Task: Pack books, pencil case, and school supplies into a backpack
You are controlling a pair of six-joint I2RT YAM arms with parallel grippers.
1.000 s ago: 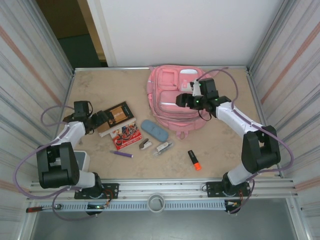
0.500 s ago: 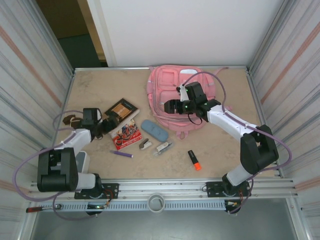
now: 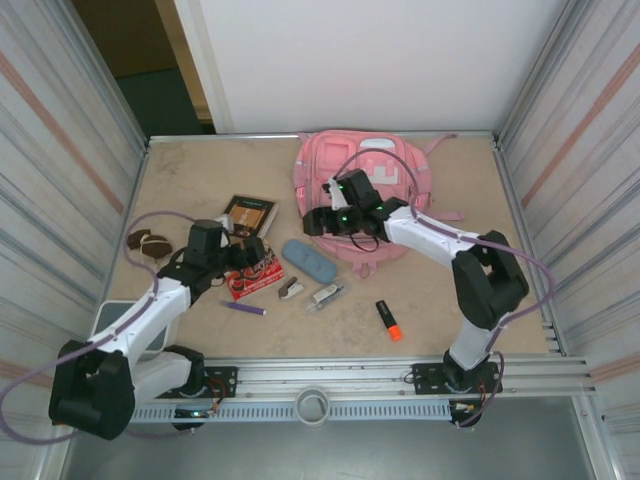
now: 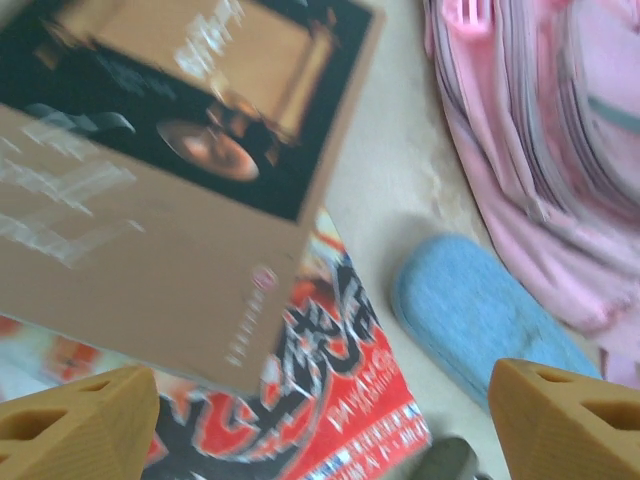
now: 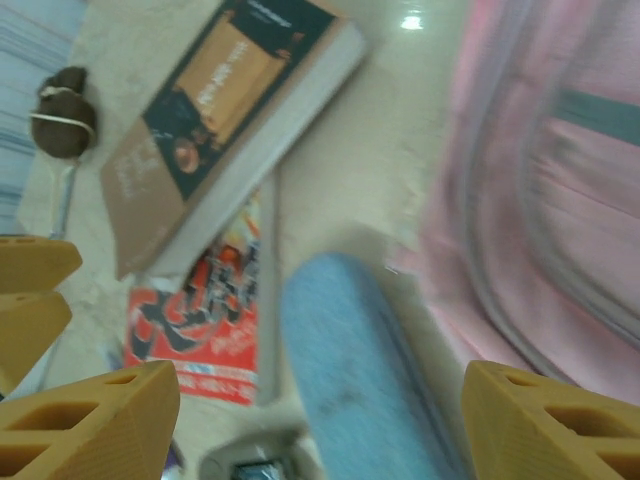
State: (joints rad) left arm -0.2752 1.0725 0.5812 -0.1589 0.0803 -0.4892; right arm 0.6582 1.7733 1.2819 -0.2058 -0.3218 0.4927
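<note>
From above: the pink backpack [image 3: 322, 165] lies flat at the far middle of the table [image 3: 200, 180], with the right gripper [image 3: 318, 222] hanging over its near-left edge, jaws apart and empty. The left gripper [image 3: 248, 252], also spread and holding nothing, sits above the two books, the dark book [image 3: 250, 214] overlapping the red book [image 3: 258, 278]. Between books and bag lies the blue-grey pencil case [image 3: 308, 260]; nearer the arms are the purple pen [image 3: 243, 308], the stapler-like piece [image 3: 291, 289], the clear clip [image 3: 327, 294] and the orange highlighter [image 3: 388, 320], all loose on the table, and a brown-and-white lump [image 3: 150, 243] rests at far left. Left wrist: the left gripper [image 4: 320, 400] stands wide open over the red book [image 4: 335, 395], the dark book [image 4: 200, 130] lying across it, the pencil case [image 4: 480, 320] just beside the backpack [image 4: 540, 130]. Right wrist: the right gripper [image 5: 320, 400] gapes above the pencil case [image 5: 350, 370]; this angle adds the dark book's [image 5: 215, 120] pale page edge, the red book [image 5: 200, 320], the lump [image 5: 65, 120] and the blurred backpack [image 5: 540, 200].
</note>
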